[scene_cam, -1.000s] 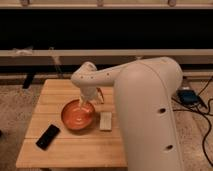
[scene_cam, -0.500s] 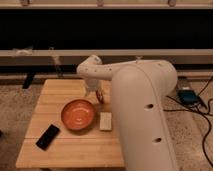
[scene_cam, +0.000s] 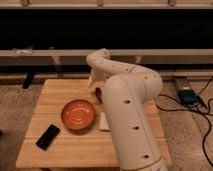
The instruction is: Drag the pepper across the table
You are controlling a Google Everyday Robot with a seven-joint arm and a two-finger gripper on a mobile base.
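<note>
Light-wood table (scene_cam: 55, 152), plank top. Left front: black flat object (scene_cam: 47, 136), close to the left edge. Next right, orange bowl (scene_cam: 78, 115) mid-table, with a pale block (scene_cam: 104, 121) just beside its right rim. Behind the bowl, toward the back edge, the gripper (scene_cam: 93, 83) hangs low over the planks. Its jaws are spread wide, with nothing in them as far as visible. The pepper (scene_cam: 99, 93) is a small dark-red blob just below-right of the gripper, tucked against the big white arm (scene_cam: 130, 115) and partly hidden. Can't tell if gripper and pepper touch.

Progress, judged: early. Pepper sits back-centre, not gripped, so the whole drag is left to do.

Room: the back-left planks are bare, so the best open lane looks leftward along the back edge. Forward is blocked by the bowl and block. The arm covers the right side of the top, so free space there is unclear. The back edge is near the pepper, so it could slip off. Far right, a blue box (scene_cam: 187, 95) with cables on the floor.
</note>
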